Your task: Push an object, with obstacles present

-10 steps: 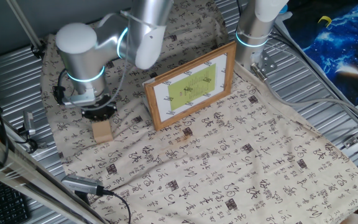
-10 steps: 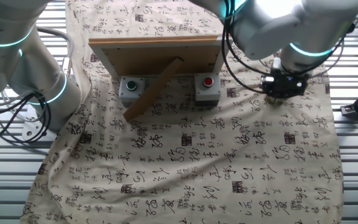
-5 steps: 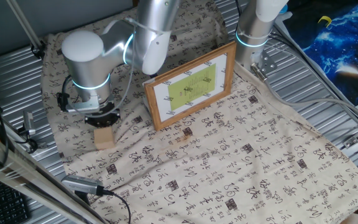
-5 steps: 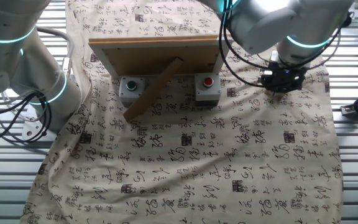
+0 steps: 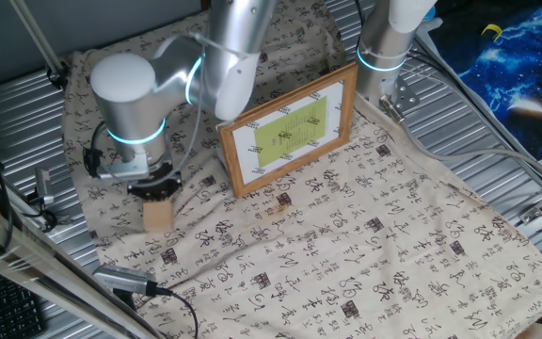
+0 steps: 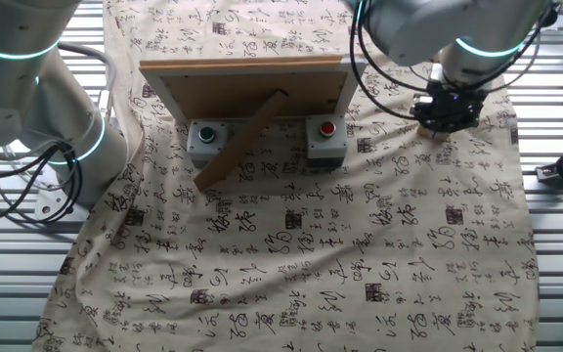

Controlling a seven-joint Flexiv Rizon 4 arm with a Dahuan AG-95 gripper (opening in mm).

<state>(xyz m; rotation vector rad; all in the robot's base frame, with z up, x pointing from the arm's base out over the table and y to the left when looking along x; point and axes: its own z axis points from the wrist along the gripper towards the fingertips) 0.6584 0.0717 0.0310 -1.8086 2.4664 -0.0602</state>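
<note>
Since the earlier frames the gripper (image 5: 152, 187) has slid toward the picture frame's front side, and the wooden cube (image 5: 158, 217) has shifted with it, touching its tip. Whether the jaws are parted cannot be told. The frame's dark writing is unreadable. Behind the frame stand its prop (image 6: 239, 141) and two button boxes (image 6: 206, 137), on the calligraphy-printed cloth (image 5: 346, 254).

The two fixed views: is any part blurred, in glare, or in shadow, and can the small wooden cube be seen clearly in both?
In one fixed view the light is even and sharp; the wooden cube shows plainly below the gripper, with a soft shadow. In the other fixed view the gripper hides nearly all of the cube, and the picture frame shows only its back.
</note>
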